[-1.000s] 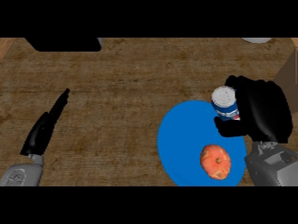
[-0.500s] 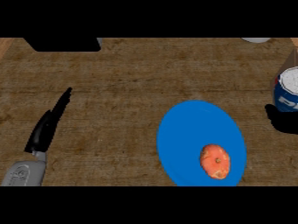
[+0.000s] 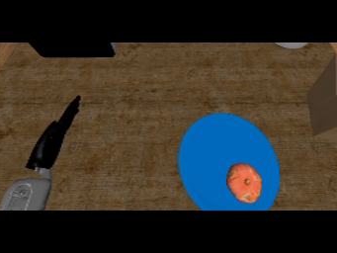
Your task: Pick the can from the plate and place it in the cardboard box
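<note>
An orange doughnut-like food [image 3: 244, 183], a black object [image 3: 72, 49] and a grey round item [image 3: 292, 45] show.

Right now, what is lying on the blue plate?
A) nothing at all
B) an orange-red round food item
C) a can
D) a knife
B: only an orange-red round item lies on the blue plate; no can shows there, and the right hand is out of view.

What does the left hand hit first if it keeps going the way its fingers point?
Probably nothing close: the left hand points up and slightly right over bare counter. The dark object at the far edge lies roughly in line, though depth is unclear.
</note>
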{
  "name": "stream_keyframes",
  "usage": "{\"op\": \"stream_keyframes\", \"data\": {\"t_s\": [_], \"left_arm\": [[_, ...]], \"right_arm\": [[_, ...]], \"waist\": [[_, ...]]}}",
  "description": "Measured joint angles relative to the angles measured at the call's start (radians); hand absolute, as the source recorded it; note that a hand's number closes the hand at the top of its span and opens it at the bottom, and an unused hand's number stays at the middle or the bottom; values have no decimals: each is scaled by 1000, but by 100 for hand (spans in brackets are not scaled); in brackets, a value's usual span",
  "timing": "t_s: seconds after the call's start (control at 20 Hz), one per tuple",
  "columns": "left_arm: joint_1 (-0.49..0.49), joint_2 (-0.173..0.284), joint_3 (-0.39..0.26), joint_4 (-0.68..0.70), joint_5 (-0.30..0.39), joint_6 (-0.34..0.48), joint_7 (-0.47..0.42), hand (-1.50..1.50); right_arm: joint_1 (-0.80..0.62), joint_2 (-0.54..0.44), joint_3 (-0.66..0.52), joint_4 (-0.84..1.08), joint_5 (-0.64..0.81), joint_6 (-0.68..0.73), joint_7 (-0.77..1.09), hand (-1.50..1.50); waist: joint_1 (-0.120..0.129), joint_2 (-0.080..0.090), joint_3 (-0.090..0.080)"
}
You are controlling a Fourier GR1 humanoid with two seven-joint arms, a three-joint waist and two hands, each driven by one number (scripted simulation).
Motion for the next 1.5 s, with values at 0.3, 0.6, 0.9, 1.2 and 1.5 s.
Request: {"op": "stream_keyframes", "data": {"t_s": [0.3, 0.6, 0.9, 1.2, 1.5], "left_arm": [[21, -17, -15, -20, -14, 13, -9, 0], [5, -12, -7, -5, -12, 9, -8, 0], [5, -9, -6, -21, -6, -3, 8, 0], [14, -18, -14, -23, -14, 6, 4, 0], [20, -16, -10, -35, -13, 6, 6, 0]], "right_arm": [[54, -94, -82, 202, -22, -90, -107, 150], [45, -104, -172, 440, -117, -48, -151, -150], [32, -82, -204, 592, -210, -156, -297, -150], [-49, -15, -330, 638, -387, -280, -392, -150], [-97, -14, -463, 727, -549, -331, -414, -150]], "waist": [[4, 1, 0], [8, 3, 0], [10, 2, 1], [8, 1, 1], [6, 0, 1]]}}
